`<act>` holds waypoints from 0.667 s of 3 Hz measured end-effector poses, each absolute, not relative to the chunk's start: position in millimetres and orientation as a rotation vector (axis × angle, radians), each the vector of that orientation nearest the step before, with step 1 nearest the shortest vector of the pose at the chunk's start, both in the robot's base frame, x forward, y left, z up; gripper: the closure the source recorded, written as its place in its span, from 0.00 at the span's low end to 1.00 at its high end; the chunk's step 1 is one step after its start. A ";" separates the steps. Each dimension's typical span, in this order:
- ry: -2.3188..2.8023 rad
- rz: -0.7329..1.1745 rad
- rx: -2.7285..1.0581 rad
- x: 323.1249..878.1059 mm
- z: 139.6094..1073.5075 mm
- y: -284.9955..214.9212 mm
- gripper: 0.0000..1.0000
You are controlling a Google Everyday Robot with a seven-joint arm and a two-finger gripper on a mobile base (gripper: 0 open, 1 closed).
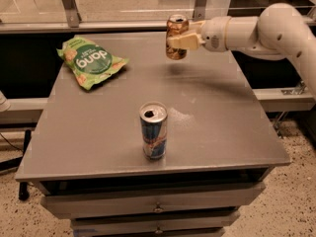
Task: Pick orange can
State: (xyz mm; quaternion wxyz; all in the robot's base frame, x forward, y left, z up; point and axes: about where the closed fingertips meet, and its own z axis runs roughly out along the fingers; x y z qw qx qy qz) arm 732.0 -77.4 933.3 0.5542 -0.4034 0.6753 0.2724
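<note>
The orange can [175,33], orange-brown with a silver top, hangs upright in the air above the far middle of the grey table [222,112]. Its shadow lies on the table below it. My gripper [181,39] comes in from the right on a white arm and is shut on the can's side, with a pale finger [185,42] across its front.
A slim blue and silver can [153,131] stands open-topped near the table's front edge. A green snack bag [90,61] lies at the far left. Metal rails run behind the table. Drawers sit under the tabletop.
</note>
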 end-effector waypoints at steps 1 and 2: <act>1.568 0.594 -1.001 717.3 968.7 -84.3 1.00; 1.566 0.595 -1.004 716.4 970.0 -83.1 1.00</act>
